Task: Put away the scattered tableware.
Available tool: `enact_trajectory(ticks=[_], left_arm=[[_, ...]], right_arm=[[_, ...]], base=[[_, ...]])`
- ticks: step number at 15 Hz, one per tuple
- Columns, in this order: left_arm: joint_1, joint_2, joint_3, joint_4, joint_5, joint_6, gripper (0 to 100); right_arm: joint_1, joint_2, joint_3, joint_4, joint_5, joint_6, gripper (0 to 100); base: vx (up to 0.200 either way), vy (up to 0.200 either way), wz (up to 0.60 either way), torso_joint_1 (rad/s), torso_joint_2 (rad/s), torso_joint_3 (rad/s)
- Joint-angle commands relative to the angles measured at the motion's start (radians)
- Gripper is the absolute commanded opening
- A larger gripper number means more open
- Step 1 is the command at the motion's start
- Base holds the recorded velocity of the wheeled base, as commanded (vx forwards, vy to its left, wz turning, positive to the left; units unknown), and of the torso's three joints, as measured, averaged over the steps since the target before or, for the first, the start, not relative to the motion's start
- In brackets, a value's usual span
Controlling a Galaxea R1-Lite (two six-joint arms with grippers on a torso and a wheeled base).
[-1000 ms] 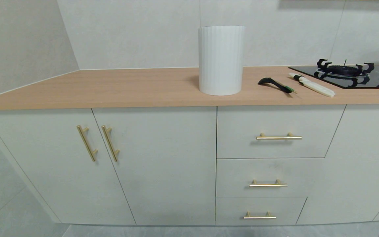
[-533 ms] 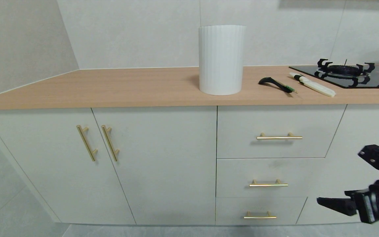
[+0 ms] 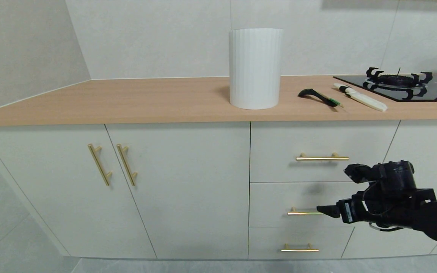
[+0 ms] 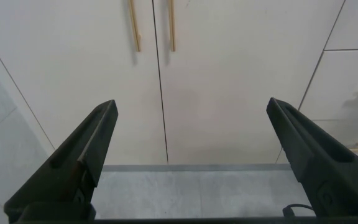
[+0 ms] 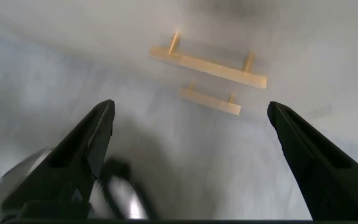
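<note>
Hovering the right gripper (image 3: pixel 335 190) close before the middle drawer handle (image 3: pixel 304 212), fingers spread wide and gripping nothing, probably lining up to pull that drawer open as storage. Holding the left gripper (image 4: pixel 191 106) low in front of the cabinet doors (image 4: pixel 160 81), fingers likewise parted and empty, seemingly out of the way. Leaving the black utensil (image 3: pixel 316 96) and white knife (image 3: pixel 360 99) flat on the countertop (image 3: pixel 127 100), between the ribbed white container (image 3: pixel 255 68) and the stove (image 3: pixel 396 81).
</note>
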Motion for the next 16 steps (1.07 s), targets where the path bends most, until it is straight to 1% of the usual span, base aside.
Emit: enact_trajectory(ticks=[1,4,6,8,11,14,16], left_arm=[[0.000,0.000,0.000,0.000,0.000,0.000,100],[0.000,0.000,0.000,0.000,0.000,0.000,100],[0.000,0.000,0.000,0.000,0.000,0.000,100],[0.000,0.000,0.000,0.000,0.000,0.000,100],[0.000,0.000,0.000,0.000,0.000,0.000,100],[0.000,0.000,0.000,0.000,0.000,0.000,100],[0.000,0.000,0.000,0.000,0.000,0.000,100]], right_arm=[[0.045,0.185,0.050,-0.134,-0.042,0.003,100],[0.078,0.311,0.056,-0.305,-0.149,0.008,100],[0.083,0.357,0.056,-0.411,-0.191,0.035,100],[0.084,0.368,0.047,-0.443,-0.212,0.058,100],[0.083,0.389,0.012,-0.446,-0.231,0.100,100],[0.083,0.405,-0.042,-0.446,-0.286,0.167,100],[0.083,0.415,-0.067,-0.446,-0.289,0.172,100]], base=[[0.000,0.000,0.00,0.000,0.00,0.000],[0.000,0.000,0.00,0.000,0.00,0.000],[0.000,0.000,0.00,0.000,0.00,0.000],[0.000,0.000,0.00,0.000,0.00,0.000],[0.000,0.000,0.00,0.000,0.00,0.000],[0.000,0.000,0.00,0.000,0.00,0.000],[0.000,0.000,0.00,0.000,0.00,0.000]])
